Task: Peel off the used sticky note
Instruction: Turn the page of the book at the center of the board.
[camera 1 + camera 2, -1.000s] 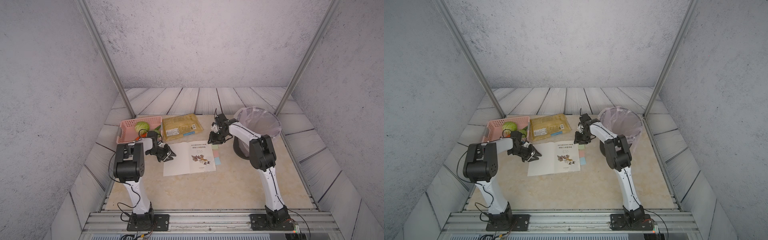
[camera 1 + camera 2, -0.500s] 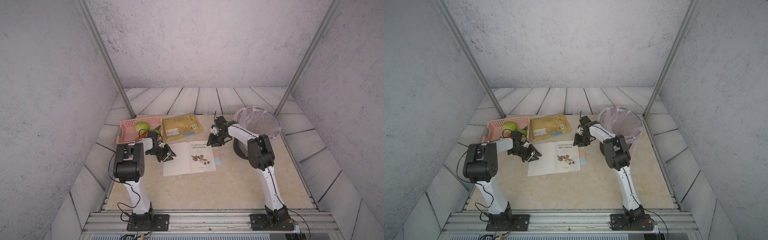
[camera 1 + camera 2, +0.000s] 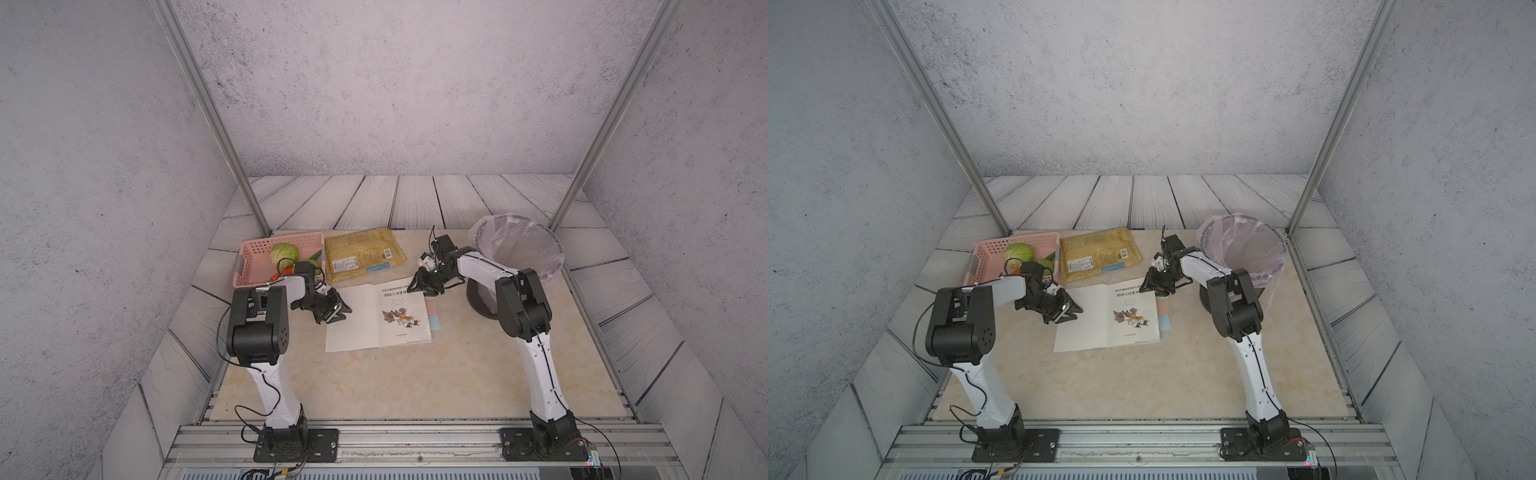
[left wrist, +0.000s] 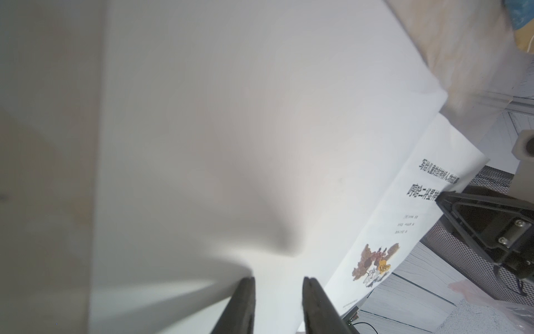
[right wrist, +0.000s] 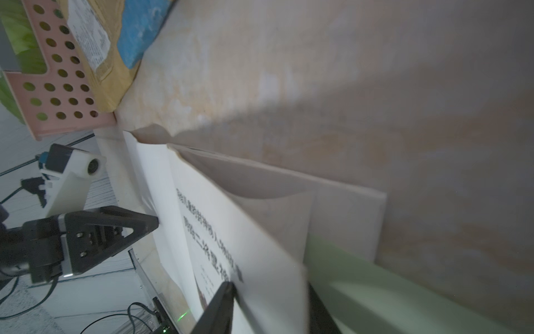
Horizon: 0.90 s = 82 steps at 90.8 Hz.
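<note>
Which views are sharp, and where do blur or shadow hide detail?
Both top views: even light, sharp, the book clear. Left wrist: near page soft, grey shadow ahead of the left end effector, far title legible. Right wrist: green sticky note blurred up close, pink basket crisp.

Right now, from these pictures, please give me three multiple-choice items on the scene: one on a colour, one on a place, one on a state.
1. What colour is the basket?
A. blue
B. pink
C. black

2. Where do the sticky notes sit?
A. along the edge of the book nearest the bin
B. in the basket
C. inside the bin

3. How does the book lie?
A. shut
B. standing upright
C. open and flat

Answers:
1 B, its perforated walls are pink in both top views.
2 A, the coloured tabs stick out on the book's bin side.
3 C, both pages face up.
</note>
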Each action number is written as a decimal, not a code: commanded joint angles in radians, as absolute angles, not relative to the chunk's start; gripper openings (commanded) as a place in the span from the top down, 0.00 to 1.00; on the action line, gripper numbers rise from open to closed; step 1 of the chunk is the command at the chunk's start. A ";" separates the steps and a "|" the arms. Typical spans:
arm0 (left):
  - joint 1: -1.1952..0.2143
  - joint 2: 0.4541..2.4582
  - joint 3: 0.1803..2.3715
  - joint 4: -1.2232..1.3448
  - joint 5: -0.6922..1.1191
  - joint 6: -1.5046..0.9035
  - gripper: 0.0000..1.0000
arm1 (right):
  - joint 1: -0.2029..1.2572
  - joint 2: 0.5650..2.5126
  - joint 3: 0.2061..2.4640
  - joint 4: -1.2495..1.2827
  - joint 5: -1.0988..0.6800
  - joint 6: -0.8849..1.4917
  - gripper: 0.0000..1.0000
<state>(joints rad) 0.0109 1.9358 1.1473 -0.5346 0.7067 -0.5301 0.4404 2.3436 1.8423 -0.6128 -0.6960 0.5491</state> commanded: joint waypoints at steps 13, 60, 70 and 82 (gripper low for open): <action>0.008 1.931 1.126 -0.554 0.657 -0.511 0.67 | 0.448 2.238 1.772 -0.518 -0.842 0.643 0.61; 0.036 1.866 1.151 -0.558 0.718 -0.543 0.67 | 0.550 2.143 1.688 -0.415 -0.841 0.729 0.62; 0.066 1.796 1.153 -0.558 0.745 -0.551 0.67 | 0.591 2.176 1.725 -0.409 -0.829 0.749 0.61; 0.082 1.711 1.129 -0.538 0.758 -0.552 0.66 | 0.623 2.219 1.791 -0.417 -0.825 0.762 0.61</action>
